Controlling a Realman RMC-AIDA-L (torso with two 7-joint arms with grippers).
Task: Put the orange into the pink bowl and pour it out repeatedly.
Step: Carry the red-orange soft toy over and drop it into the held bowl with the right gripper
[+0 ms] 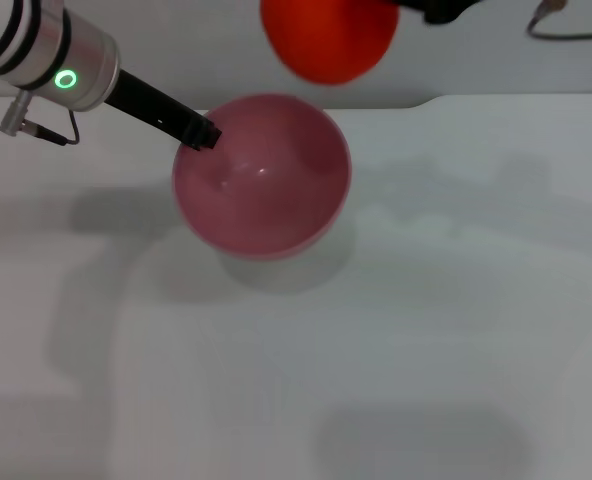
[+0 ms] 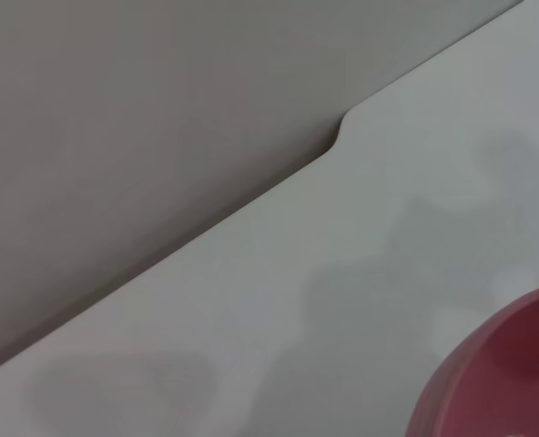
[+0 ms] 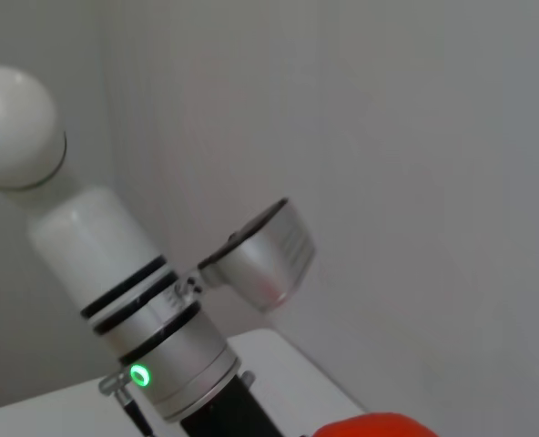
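The pink bowl (image 1: 266,185) is held at its far left rim by my left gripper (image 1: 201,133), whose dark fingers are clamped over the edge. Nothing lies inside the bowl, and its shadow falls on the table just in front of it. The orange (image 1: 328,38) hangs in the air above the bowl's far rim, at the top edge of the head view. Only a dark piece of my right gripper (image 1: 431,10) shows beside the orange, gripping it. A slice of the bowl (image 2: 502,378) appears in the left wrist view, and the top of the orange (image 3: 379,426) in the right wrist view.
The white table (image 1: 426,330) ends at a back edge with a notch (image 2: 338,127), grey wall behind. A dark cable (image 1: 571,25) lies at the far right. My left arm's silver wrist (image 3: 160,360) with a green light shows in the right wrist view.
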